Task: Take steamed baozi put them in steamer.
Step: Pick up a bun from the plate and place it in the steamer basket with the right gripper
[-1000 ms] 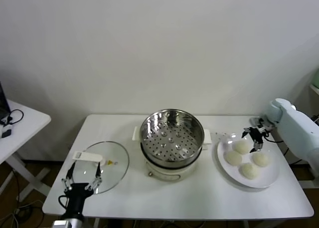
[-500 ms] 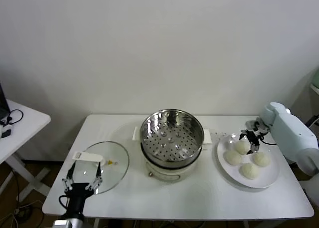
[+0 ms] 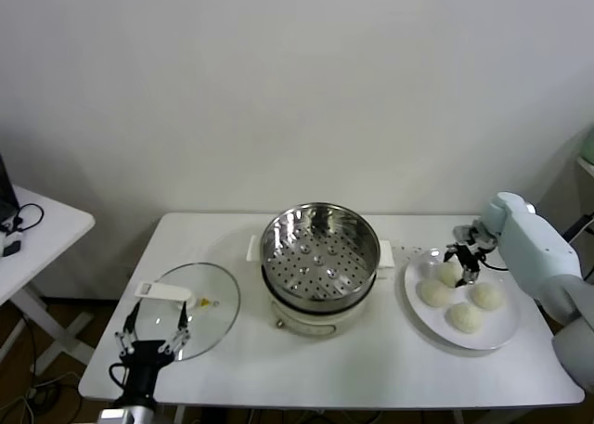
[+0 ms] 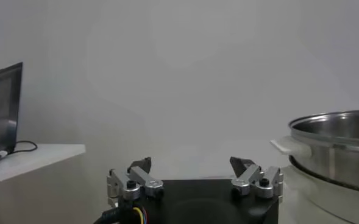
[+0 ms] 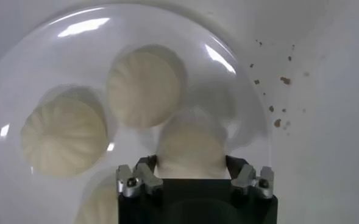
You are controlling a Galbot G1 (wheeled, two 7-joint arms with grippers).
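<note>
Bench [image 3: 371,368] of white stands by a pale wall. Right gripper [image 3: 461,260] grasps one steamed baozi [image 5: 188,146] on the plate [image 3: 497,336]; crumbs [image 5: 277,100] show best from its wrist. Steamer [image 3: 320,248] sits central; left gripper [image 4: 194,173] hangs released.

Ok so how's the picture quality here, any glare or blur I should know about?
Head view: even, soft light, with bright reflections inside the steamer. Right wrist view: white glare streaks on the plate rim, and the bun between the right gripper fingers looks smeared. Left wrist view: hazy, with the left gripper sharp and the background soft.
</note>
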